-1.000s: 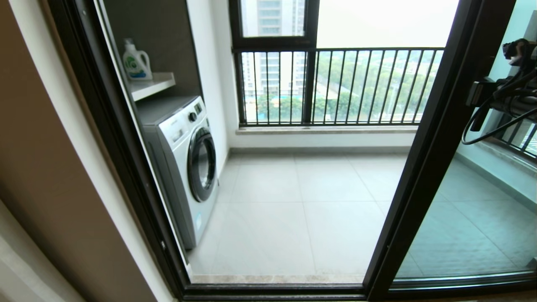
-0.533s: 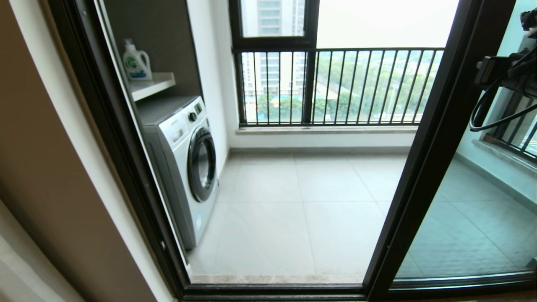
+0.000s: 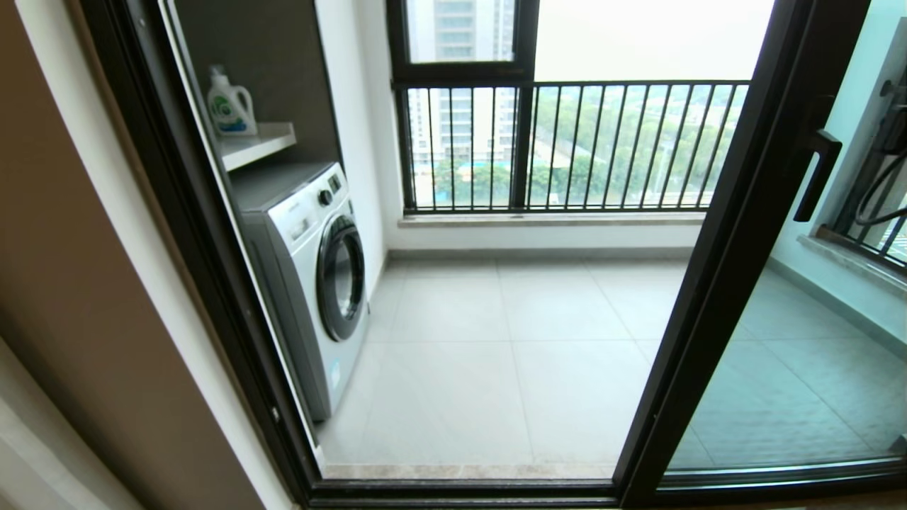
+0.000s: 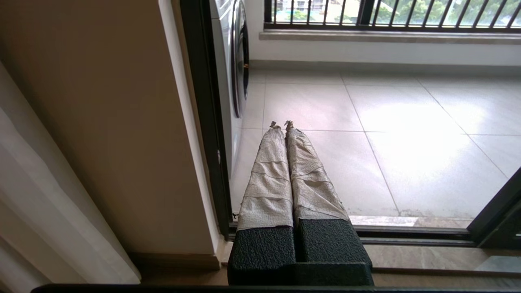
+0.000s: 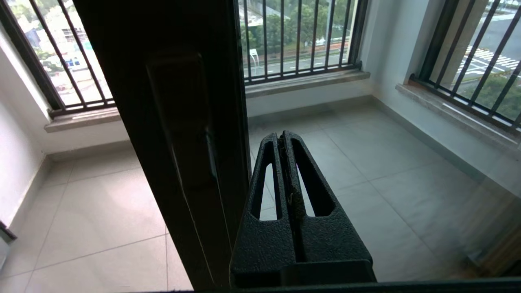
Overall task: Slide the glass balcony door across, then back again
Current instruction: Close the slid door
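Right claw (image 5: 285, 140) now off the glass balcony door (image 3: 716, 283), pressed together just beside its handle (image 3: 816, 177). Doorway wide open, so probably regrasping for the return slide.

— What do we see of the glass balcony door (image 3: 744, 234)?
— A tall clear pane in a slim black frame, standing on our right with the doorway open beside it.
— And its handle (image 3: 816, 176)?
— A short black bar on the upright, with nothing gripping it.

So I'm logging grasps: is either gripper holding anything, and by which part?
Nothing. The right gripper is shut beside the door handle, and the left gripper is shut over the floor.
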{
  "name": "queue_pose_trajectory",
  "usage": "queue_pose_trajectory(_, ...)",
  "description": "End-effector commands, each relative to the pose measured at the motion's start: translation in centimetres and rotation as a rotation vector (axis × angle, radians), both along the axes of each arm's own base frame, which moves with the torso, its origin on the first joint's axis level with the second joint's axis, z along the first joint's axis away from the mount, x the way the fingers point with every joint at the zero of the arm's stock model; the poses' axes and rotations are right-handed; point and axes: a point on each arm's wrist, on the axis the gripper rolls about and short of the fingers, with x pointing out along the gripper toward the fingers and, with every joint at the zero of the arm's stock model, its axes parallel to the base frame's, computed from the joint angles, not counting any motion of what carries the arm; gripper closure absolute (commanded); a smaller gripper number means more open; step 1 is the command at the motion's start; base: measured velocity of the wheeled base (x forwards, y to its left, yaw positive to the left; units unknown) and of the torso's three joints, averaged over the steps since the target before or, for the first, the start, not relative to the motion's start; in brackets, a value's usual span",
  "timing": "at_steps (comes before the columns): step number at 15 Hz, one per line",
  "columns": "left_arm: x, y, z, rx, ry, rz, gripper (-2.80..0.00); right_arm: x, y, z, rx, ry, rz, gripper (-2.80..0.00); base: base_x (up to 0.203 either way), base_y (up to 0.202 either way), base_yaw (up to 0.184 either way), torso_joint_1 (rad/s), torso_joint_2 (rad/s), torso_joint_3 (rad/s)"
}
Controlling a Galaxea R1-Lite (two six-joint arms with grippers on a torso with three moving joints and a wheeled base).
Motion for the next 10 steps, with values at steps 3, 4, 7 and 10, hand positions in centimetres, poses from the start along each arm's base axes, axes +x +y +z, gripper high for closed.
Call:
queue_pose_trajectory(3, 0.0, 0.0, 0.0, -0.001, 0.001, 0.000, 0.00, 0.9, -1.5, -2.5, 0.028, 0.064, -0.007, 0.00, 0.000, 0.000, 0.000, 0.000, 0.00, 0.000)
queue_pose_trajectory(4, 0.0, 0.0, 0.0, -0.001, 0.001, 0.000, 0.00, 1.3, -1.7, -3.0, 0.033, 0.075, -0.007, 0.00, 0.000, 0.000, 0.000, 0.000, 0.00, 0.000)
queue_pose_trajectory(7, 0.0, 0.0, 0.0, -0.001, 0.001, 0.000, 0.00, 2.6, -2.3, -4.2, 0.028, 0.071, -0.007, 0.00, 0.000, 0.000, 0.000, 0.000, 0.00, 0.000)
queue_pose_trajectory(10, 0.0, 0.0, 0.0, -0.001, 0.001, 0.000, 0.00, 3.8, -2.8, -4.9, 0.022, 0.061, -0.006, 0.00, 0.000, 0.000, 0.000, 0.000, 0.00, 0.000)
